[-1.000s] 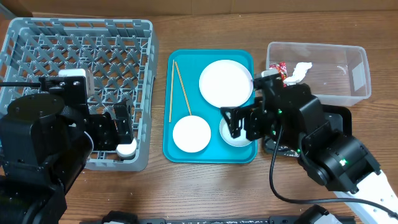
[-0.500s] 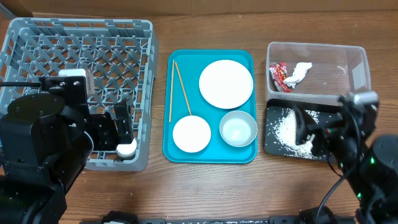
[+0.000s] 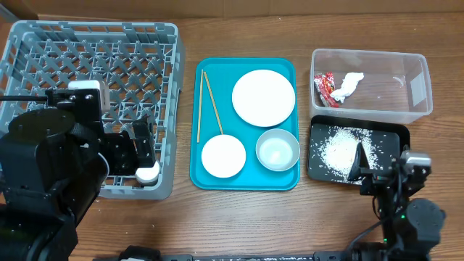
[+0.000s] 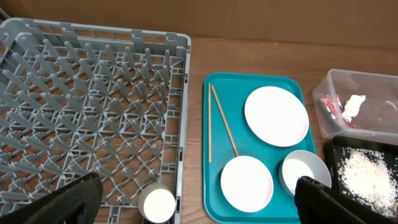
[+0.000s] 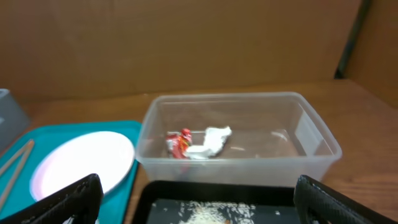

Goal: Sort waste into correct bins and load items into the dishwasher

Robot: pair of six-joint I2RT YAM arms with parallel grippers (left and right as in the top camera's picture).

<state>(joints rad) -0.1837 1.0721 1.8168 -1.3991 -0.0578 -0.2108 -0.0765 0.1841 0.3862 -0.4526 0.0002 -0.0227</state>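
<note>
The grey dish rack [image 3: 87,65] stands at the left. The teal tray holds a large white plate [image 3: 263,97], a smaller pinkish-white round dish [image 3: 223,156], a greyish bowl [image 3: 278,150] and two chopsticks [image 3: 209,105]. The clear tub [image 3: 406,101] holds the red wrapper [image 3: 324,88] and the white napkin [image 3: 349,85]. The black tray [image 3: 319,163] holds the rice grains [image 3: 339,151]. My left gripper [image 3: 143,148] is open and empty over the rack's front right part [image 4: 196,211]. My right gripper [image 3: 383,167] is open and empty at the black tray's front edge [image 5: 199,211].
The teal serving tray [image 3: 206,177] lies between the rack and the bins. A small round white-topped cup-like thing [image 4: 157,203] stands in the rack's front right corner. A brown cardboard wall runs along the back of the table.
My right arm has pulled back from above the greyish bowl, across the black tray, to the table's front right. The rice in the black tray now shows. The left arm has not moved.
</note>
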